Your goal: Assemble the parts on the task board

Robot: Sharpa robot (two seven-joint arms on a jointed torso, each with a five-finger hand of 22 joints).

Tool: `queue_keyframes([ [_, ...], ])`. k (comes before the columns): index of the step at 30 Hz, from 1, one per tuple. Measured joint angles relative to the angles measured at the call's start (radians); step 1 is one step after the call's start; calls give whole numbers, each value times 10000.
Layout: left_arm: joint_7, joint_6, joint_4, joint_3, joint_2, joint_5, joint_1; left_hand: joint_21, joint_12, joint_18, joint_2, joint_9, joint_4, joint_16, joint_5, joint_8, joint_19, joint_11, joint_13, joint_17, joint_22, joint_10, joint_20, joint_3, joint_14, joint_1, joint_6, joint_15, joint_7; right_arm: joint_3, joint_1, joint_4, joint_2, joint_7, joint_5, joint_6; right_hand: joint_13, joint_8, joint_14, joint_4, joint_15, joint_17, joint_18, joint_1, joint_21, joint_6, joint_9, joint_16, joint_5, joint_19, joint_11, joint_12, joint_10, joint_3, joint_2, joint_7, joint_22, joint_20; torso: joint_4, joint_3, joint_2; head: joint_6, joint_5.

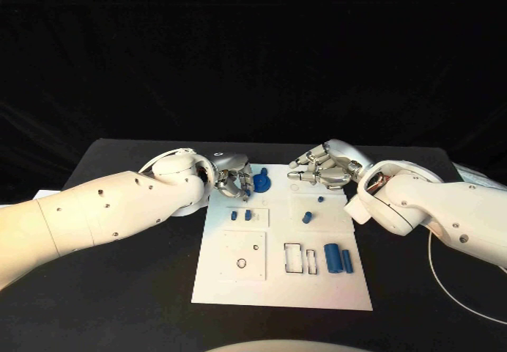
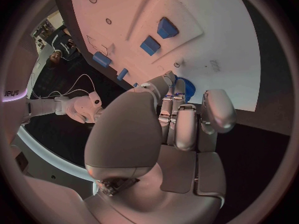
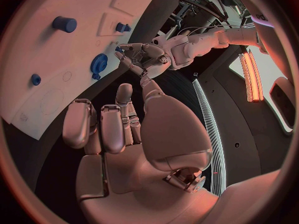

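We see the task board (image 1: pixel 280 286) in the middle of the black table (image 1: pixel 127 286), and both hands wait at its far edge. The blue gear-like part (image 1: pixel 262 179) lies at the far edge of the board, just right of the left hand (image 1: pixel 231 176), whose fingertips (image 2: pixel 179 87) hold a separate small blue part. The right hand (image 1: pixel 322 167) is further right, apart from this part, with fingers curled in and nothing inside. So the left hand is nearer, and in our judgement the next move belongs to it.
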Motion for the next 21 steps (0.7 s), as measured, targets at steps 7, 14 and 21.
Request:
queue_keyframes([
  [7,-63,134,5,-7,-60,55,-18,-1,-47,0,-1,4,-30,0,-3,-12,0,36,16,-12,0,34,0,30,0,-1,-1,0,0,0,-3,-3,1,2,5,5,0,0,0,0,0,0,0,0,0,0,0,0,0,0,0,0,0,0,0,0,0,0,-4,-5,8,-13,9],
  [14,-112,294,68,-13,-111,104,-24,-1,-49,0,-40,4,-54,0,-11,-13,0,28,30,-22,16,42,0,54,0,-39,-2,1,-1,0,-6,-7,7,3,9,12,0,0,0,0,0,1,0,0,0,0,0,0,0,0,0,0,0,0,0,0,-8,0,-5,-12,9,-35,13],
  [21,-149,403,117,-15,-126,139,-31,-1,-55,1,-40,3,-57,0,-13,-14,0,1,28,-22,15,69,0,57,0,-39,2,1,2,0,-8,-14,16,3,12,18,0,0,0,0,0,1,0,0,0,0,0,0,0,0,0,0,0,0,0,0,-8,0,2,-12,8,-50,27],
])
